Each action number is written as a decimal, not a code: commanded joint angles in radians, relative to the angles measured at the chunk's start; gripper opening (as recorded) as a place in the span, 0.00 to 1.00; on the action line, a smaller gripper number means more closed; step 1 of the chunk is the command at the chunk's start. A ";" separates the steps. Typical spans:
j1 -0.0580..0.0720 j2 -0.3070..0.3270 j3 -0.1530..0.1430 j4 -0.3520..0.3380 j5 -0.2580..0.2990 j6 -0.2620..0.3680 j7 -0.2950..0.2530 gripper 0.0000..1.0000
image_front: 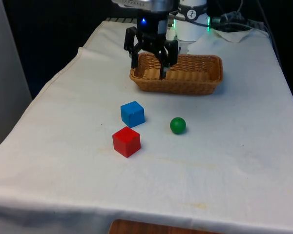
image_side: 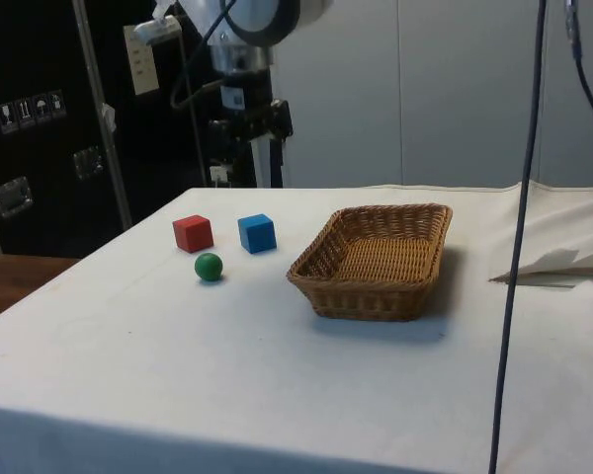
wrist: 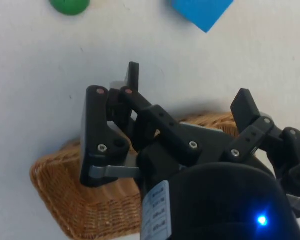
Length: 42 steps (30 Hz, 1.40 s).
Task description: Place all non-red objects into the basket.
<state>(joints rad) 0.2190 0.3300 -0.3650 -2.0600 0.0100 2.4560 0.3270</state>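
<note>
Two cubes, blue cube (image_front: 132, 113) cut off in wrist view; jaws (image_front: 149, 70) spread wide, empty, masking basket (image_front: 195, 78).

Blue cube (image_front: 132, 113), red cube (image_front: 126, 141), green ball (image_front: 177, 125), tan woven basket (image_front: 195, 84).

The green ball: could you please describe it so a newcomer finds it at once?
Start at the wicker basket on the white cloth. Nearer the camera lie three small things; the green ball is the front view's rightmost. It alone is round, unlike the blue cube and red cube.
</note>
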 commanded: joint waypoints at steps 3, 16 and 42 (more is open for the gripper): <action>-0.005 0.032 0.007 0.009 0.039 0.031 0.001 1.00; -0.009 0.120 0.013 0.033 0.116 0.098 -0.009 1.00; -0.034 0.282 -0.003 0.166 0.174 0.105 -0.030 1.00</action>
<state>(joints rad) 0.1950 0.6120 -0.3780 -1.8970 0.1740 2.5600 0.3080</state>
